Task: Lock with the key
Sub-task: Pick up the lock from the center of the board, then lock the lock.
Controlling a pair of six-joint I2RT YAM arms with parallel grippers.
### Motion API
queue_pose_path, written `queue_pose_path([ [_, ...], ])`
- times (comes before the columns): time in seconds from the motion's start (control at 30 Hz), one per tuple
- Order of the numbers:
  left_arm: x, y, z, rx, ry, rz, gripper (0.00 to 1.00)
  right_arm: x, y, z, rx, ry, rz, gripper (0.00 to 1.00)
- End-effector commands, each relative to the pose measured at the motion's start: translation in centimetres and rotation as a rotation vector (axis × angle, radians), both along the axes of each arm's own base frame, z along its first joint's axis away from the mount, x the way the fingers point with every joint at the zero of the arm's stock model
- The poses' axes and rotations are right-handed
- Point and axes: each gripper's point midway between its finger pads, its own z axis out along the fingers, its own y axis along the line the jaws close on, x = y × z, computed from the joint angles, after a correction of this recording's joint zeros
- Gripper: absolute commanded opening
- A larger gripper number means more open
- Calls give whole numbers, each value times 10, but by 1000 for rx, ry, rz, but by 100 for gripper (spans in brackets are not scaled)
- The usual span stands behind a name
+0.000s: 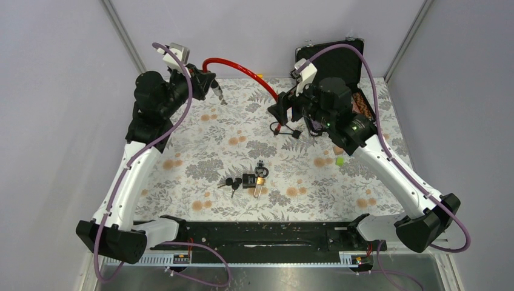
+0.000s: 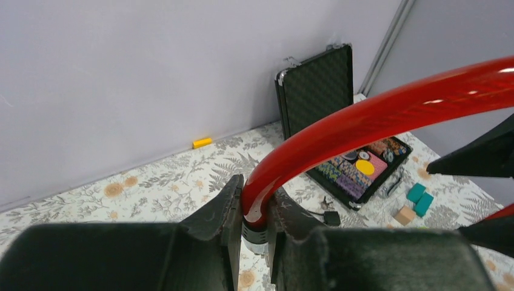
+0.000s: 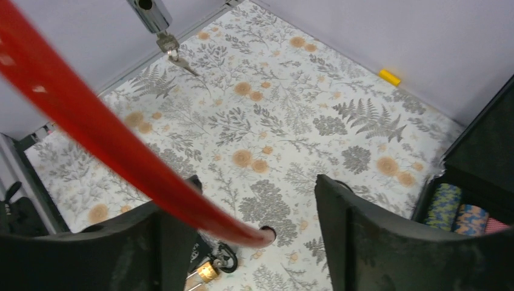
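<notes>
Clamping the red cable lock at its far-left barrel end, key dangling, the left gripper likely steadies it; the right gripper straddles the free tip, wide open, holding nothing.

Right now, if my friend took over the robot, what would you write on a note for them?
Left claw: shut on the red cable lock, close to its metal end.
Right claw: open. The cable's free end sits between its jaws, not gripped.
A key hangs from the metal end.
Done: cable lifted, and the key seems to be in place.
Left: the two ends are apart. Probably grip the free end, push it into the metal end, then turn the key.
</notes>
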Motion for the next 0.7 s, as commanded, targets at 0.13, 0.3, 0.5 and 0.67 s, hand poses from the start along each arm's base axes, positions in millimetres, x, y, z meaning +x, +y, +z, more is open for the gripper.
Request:
queue_pose_path([
  [0.13, -15, 12, 79, -118, -94, 62, 0, -8, 2, 3, 54, -1, 15, 85],
  [0.3, -16, 8, 86, -169, -56, 45, 0, -37, 16, -15, 66, 14, 184, 83],
  [0.5, -20, 2, 86, -196, -33, 12, 0, -40, 23, -17, 108, -28, 232, 73],
  [0.67, -23, -2, 81, -205, 5, -14, 0, -38, 27, -5, 162, -75, 238, 65],
])
